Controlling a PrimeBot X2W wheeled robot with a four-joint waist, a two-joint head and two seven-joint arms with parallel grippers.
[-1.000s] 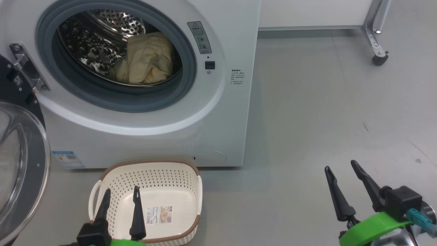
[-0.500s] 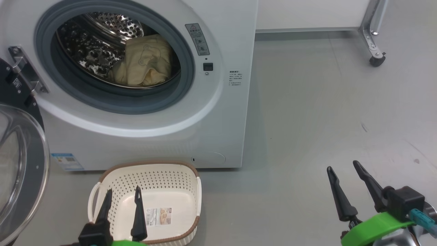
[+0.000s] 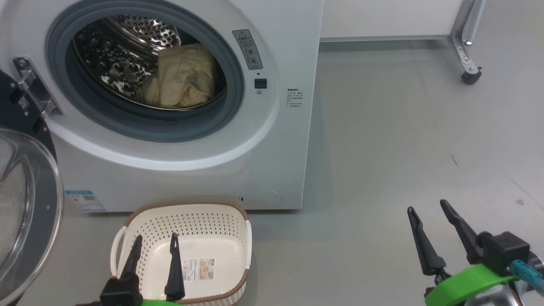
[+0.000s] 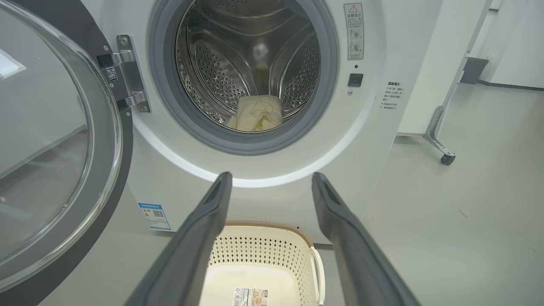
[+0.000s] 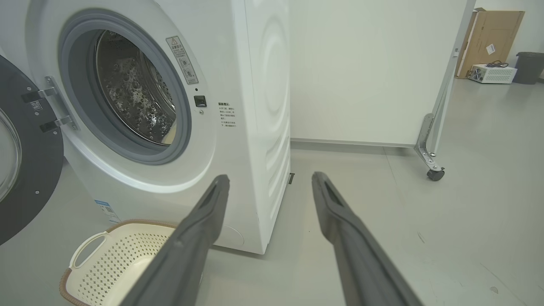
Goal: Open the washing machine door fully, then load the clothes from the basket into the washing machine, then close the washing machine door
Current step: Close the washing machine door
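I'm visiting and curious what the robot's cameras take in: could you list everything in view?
washing machine: one, white, on the floor
washing machine door: one, black rim and clear glass, open at the left
clothes: one bundle, pale yellow, inside the drum
basket: one, cream with brown rim, on the floor before the machine
metal leg with caster: one, silver, far right
cardboard box: one, brown, far corner
bin: one, grey, beside the box
left gripper: one, dark fingers, open, above the basket
right gripper: one, dark fingers, open, over the floor at right

left gripper (image 3: 155, 236): black tapered fingers (image 3: 174, 267) | right gripper (image 3: 426, 205): same, green band (image 3: 463, 282), teal connector (image 3: 520, 268)
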